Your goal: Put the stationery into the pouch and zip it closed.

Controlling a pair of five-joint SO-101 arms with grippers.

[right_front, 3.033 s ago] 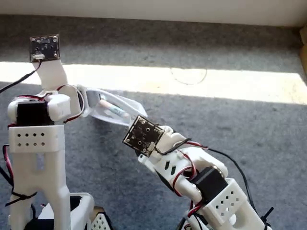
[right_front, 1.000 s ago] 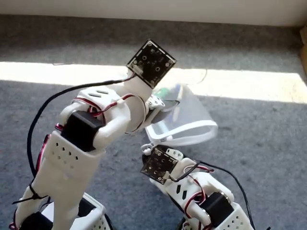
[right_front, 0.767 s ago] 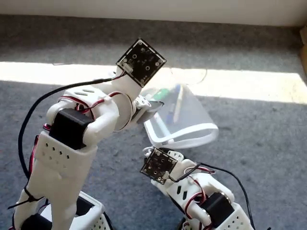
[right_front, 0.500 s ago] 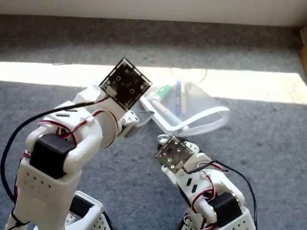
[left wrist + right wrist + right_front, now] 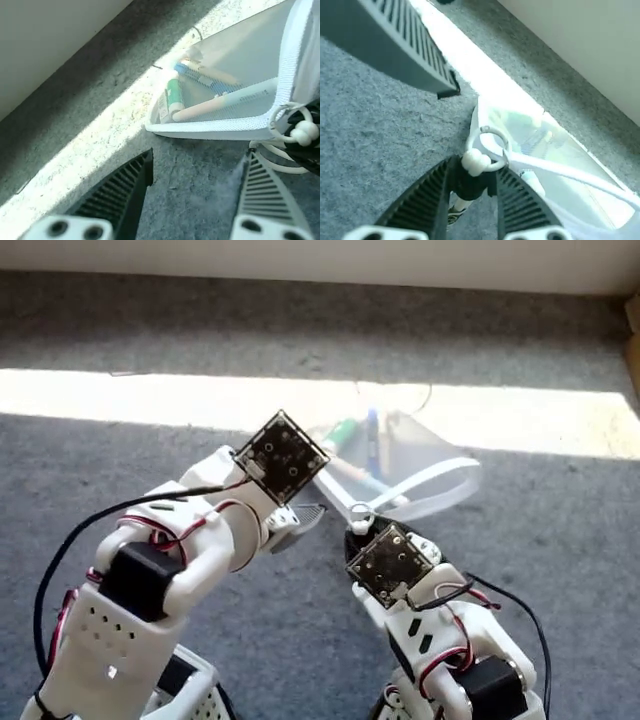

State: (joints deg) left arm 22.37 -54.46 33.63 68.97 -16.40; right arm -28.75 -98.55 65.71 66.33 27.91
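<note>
Pouch (image 5: 430, 455) zip pull (image 5: 476, 162) gripped btwn R jaws.

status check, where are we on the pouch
Left tool open, empty, beside pouch. Right tool shut on zip pull. Pens inside, mouth not zipped.

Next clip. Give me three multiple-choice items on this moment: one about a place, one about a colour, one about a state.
1. Where do the pens lie? A on the carpet; B inside the pouch; C atop an arm.
2. The thick marker is: A green; B red; C black.
3. The right pincer is: A open, holding nothing; B shut on a pen; C shut on the zip pull.
Answers: 1 B, the left wrist view shows them within the pouch's walls. 2 A, its barrel is green. 3 C, the right wrist view shows its jaws pinching the pull.
</note>
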